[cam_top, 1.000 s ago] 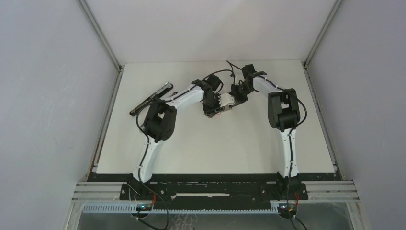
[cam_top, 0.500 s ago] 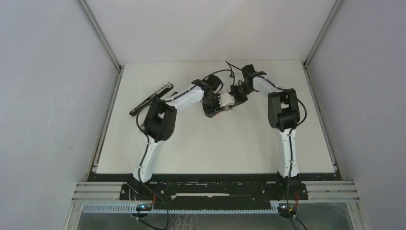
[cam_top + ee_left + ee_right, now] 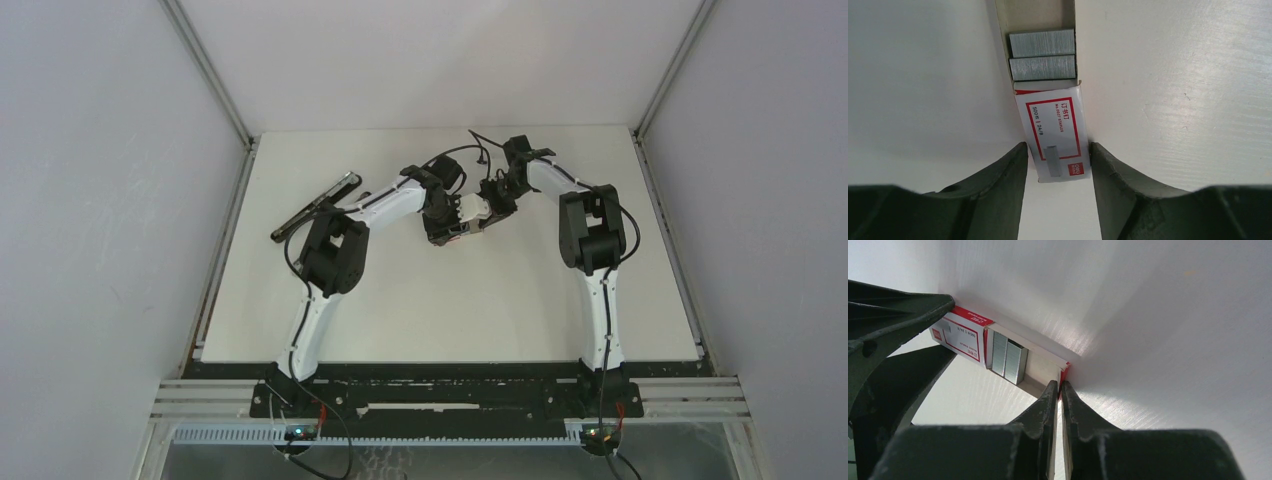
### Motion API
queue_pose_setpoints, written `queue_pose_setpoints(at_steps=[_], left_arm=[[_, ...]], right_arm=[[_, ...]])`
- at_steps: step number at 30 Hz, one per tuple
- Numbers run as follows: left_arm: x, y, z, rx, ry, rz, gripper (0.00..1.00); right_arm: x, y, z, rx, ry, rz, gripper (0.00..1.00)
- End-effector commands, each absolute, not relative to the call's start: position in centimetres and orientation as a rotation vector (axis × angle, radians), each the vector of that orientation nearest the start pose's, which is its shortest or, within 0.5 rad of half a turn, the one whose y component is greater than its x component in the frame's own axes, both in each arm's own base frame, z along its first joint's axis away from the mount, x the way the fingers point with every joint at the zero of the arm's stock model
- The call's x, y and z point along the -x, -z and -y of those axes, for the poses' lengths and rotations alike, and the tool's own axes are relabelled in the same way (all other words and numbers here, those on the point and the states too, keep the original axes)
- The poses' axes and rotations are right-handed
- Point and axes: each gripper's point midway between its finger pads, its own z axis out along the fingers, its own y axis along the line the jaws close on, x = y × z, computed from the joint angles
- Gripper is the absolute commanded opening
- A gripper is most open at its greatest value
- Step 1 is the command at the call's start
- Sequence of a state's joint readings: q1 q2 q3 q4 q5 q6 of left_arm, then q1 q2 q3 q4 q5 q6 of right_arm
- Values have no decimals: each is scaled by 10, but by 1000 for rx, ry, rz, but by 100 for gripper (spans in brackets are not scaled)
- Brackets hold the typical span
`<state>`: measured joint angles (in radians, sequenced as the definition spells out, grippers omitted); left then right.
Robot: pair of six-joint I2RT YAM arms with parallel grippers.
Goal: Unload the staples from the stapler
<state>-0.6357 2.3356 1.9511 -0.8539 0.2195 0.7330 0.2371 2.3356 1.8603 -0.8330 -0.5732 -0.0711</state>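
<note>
Stapler — far left of hands.

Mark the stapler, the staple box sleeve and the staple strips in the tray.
stapler [image 3: 315, 205], top external view, middle of its long body.
staple box sleeve [image 3: 1055, 135], left wrist view, printed top face.
staple strips [image 3: 1042, 55], left wrist view, where the two rows meet.

Left pincer slightly wider around box.
</note>
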Motion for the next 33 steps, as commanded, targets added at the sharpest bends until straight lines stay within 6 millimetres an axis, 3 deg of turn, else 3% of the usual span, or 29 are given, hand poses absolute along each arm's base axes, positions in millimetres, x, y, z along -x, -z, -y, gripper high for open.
queue_pose_setpoints(at_steps=[1,14,33], left_arm=[[-397,-17,309,-1814,279,-2142,54],[-396,-16,309,-1823,279,-2137,52],[-397,-17,310,-1790,274,-2156,47]], right_arm=[[-448,-52,-204,602,-816,-2648,5],[-447,-52,-217,633,-825,-2637,5],[-447,-34,-209,396,-814,-2758,6]])
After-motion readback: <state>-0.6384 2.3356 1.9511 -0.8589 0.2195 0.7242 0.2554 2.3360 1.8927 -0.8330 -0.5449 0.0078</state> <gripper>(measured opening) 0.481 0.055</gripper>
